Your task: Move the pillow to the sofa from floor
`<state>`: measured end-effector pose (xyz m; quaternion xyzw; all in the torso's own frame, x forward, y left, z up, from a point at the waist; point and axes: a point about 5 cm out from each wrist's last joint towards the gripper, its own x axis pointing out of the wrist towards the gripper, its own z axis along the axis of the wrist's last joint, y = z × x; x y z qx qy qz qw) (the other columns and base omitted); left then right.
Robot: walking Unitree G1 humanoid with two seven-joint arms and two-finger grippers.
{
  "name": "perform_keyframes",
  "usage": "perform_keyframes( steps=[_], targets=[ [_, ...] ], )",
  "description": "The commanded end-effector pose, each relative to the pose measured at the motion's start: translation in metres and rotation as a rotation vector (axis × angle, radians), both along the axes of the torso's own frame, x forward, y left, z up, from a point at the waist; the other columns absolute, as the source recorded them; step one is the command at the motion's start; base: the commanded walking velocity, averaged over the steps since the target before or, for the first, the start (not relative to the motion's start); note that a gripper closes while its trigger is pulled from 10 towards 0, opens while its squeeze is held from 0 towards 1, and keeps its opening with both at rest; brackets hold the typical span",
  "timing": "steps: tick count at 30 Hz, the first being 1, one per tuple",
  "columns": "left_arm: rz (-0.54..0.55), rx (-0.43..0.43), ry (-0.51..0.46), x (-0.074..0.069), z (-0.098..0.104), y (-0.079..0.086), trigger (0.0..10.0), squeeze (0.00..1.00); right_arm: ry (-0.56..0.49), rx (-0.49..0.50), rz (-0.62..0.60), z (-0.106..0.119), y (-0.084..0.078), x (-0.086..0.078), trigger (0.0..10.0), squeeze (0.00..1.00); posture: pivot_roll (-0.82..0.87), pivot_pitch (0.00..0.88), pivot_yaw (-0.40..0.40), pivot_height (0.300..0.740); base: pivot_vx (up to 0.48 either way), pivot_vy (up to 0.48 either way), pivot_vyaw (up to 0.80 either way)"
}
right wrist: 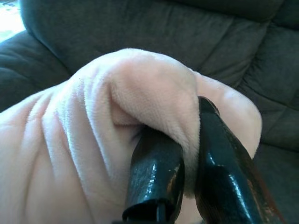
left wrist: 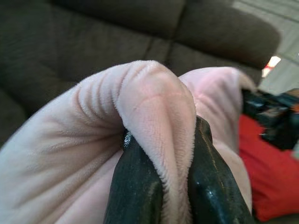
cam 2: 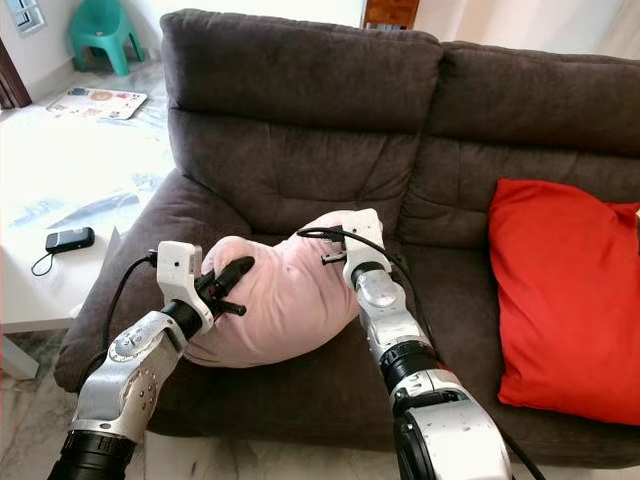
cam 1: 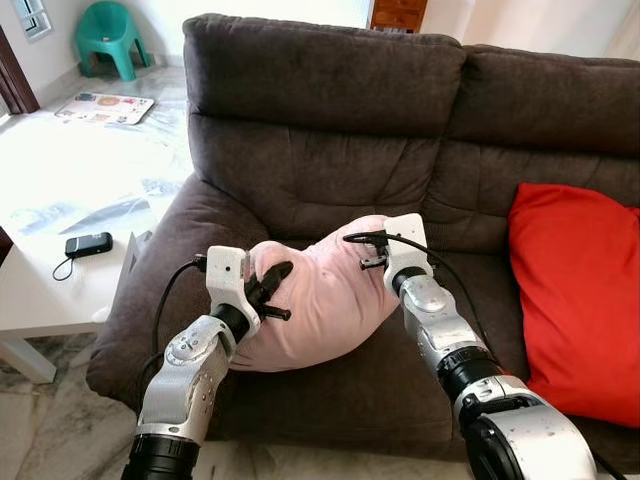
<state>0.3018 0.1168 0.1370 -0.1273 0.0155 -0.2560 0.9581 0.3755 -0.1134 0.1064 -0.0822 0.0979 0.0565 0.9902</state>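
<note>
Both pincers are clamped on the soft pink plush pillow (cam 1: 320,295): left pincer (left wrist: 175,186) at nine o'clock, right pincer (right wrist: 189,172) at two, over the dark brown fabric sofa (cam 1: 320,130).

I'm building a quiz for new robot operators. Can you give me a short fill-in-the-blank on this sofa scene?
1. Both grippers are shut on the ____ pillow.
2. The left gripper and right gripper hold it over the sofa ____.
3. The cushion on the sofa's right side is ____.
4. The black device lies on the ____ table.

Missing words: pink; seat; red; white
</note>
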Motion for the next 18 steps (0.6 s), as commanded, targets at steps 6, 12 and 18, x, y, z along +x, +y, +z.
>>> perform_keyframes(
  steps=[6,12,18],
  targets=[
    [-0.289,-0.014,0.004,-0.019,0.006,-0.039,10.0,0.00,-0.089,0.080,-0.056,0.030,0.008,0.014,10.0,0.00,0.13,0.000,-0.116,0.740,0.000,0.000,0.00],
    [-0.385,0.066,0.056,-0.030,-0.008,-0.045,10.0,0.00,-0.107,0.104,-0.055,0.040,0.012,0.018,10.0,0.00,0.14,0.000,-0.117,0.740,0.000,0.000,0.00],
    [-0.348,0.116,0.062,-0.029,-0.013,-0.040,10.0,0.00,-0.100,0.125,-0.023,0.040,0.023,0.018,10.0,0.00,0.14,0.000,-0.121,0.740,0.000,0.000,0.00]
  ],
)
